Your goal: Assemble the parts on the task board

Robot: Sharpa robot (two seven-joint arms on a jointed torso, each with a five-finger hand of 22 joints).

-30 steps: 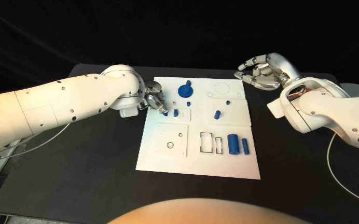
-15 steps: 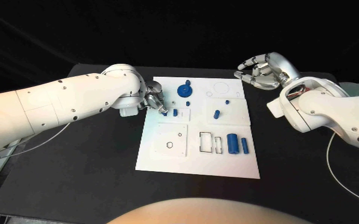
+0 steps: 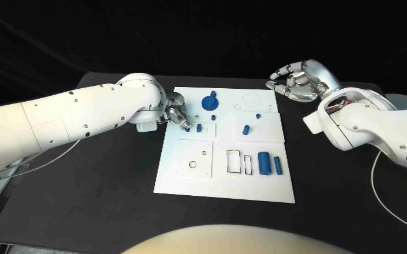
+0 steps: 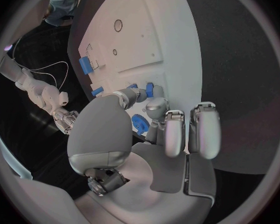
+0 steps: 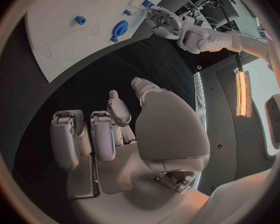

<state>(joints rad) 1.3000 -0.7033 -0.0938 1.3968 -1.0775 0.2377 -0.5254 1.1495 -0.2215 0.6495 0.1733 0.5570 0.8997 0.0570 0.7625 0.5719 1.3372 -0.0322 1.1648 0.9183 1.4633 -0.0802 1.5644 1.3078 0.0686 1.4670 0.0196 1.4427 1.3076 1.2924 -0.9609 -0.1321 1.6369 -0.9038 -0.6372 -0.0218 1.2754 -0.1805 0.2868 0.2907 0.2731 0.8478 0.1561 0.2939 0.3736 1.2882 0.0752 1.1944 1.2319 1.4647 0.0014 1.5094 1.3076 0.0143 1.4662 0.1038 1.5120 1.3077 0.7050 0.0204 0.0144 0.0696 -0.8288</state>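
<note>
White task board (image 3: 222, 177) flat on the table, small blue parts (image 3: 264, 161) scattered across its recesses.

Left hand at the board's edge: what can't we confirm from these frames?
- Head view: the left hand covers its own fingertips, so contact with the small blue part cannot be told.
- Left wrist view: the fingers overlap the blue parts; a grip is unclear.
- Head view: the outlines on the task board are too small to tell recess from marking.
</note>
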